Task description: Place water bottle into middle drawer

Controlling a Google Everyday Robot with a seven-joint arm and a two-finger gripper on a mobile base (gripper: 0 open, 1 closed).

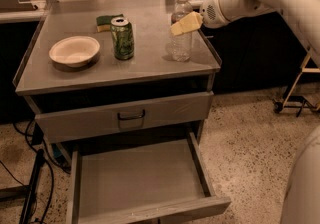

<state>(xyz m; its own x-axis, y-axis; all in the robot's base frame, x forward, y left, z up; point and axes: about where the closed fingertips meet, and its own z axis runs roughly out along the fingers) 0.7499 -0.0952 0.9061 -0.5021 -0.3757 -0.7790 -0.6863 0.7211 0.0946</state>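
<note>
The water bottle [181, 38], clear ribbed plastic with a white cap, stands upright at the right front of the grey cabinet top [150, 68]. My gripper [184, 22] reaches in from the right on the white arm and sits at the bottle's upper part, its pale yellow tip in front of the bottle. The bottle's base still rests on the top. The middle drawer [140, 180], a wide shallow grey tray, is pulled out at the bottom front with nothing in it.
A green drink can [122, 38], a white bowl [75, 50] and a green sponge [106, 20] stand left of the bottle. A closed drawer front with a dark handle [131, 116] is above the tray. Cables [35, 183] lie left, a cart frame [300, 88] right.
</note>
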